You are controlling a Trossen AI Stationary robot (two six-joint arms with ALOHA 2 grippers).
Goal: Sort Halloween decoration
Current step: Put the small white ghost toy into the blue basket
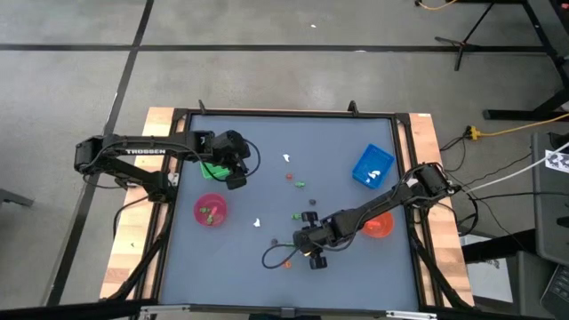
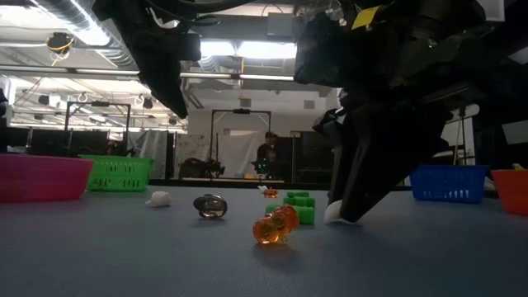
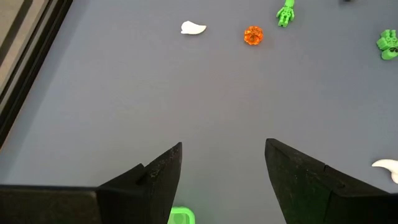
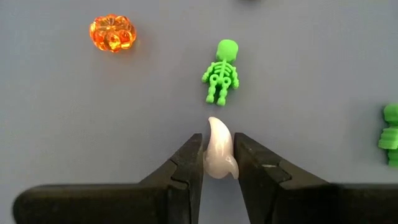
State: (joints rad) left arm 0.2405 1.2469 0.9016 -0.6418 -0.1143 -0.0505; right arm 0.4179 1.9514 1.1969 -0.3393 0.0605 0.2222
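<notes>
Two grippers: my left gripper (image 3: 224,180) hung over the edge of the green tray (image 1: 213,169), fingers apart and empty; my right gripper (image 4: 217,163) sat low on the table (image 1: 267,142), clamped on a white ghost figure (image 4: 219,155).
Held item: the ghost was pinched between my fingertips, its pointed end sticking out ahead of them.
Loose items near my right gripper: a green skeleton (image 4: 222,71) just ahead of the ghost; an orange pumpkin (image 4: 112,32) farther ahead and off to one side; another green figure (image 4: 390,134) beside me, cut off at the frame edge.
Loose items ahead of my left gripper: a white figure (image 3: 193,28), an orange pumpkin (image 3: 253,35) and green figures, well apart from my fingers.
Containers: pink bowl (image 1: 211,210), blue tray (image 1: 372,166), orange bowl (image 1: 380,225).
Risk: the ghost looked smooth and rounded, and I judged it could squirt out of my narrow pinch on lifting, or nudge the skeleton if dragged forward.
Hidden: what lay in the blue tray and the orange bowl was too small to tell; the dark figures were hard to make out.
</notes>
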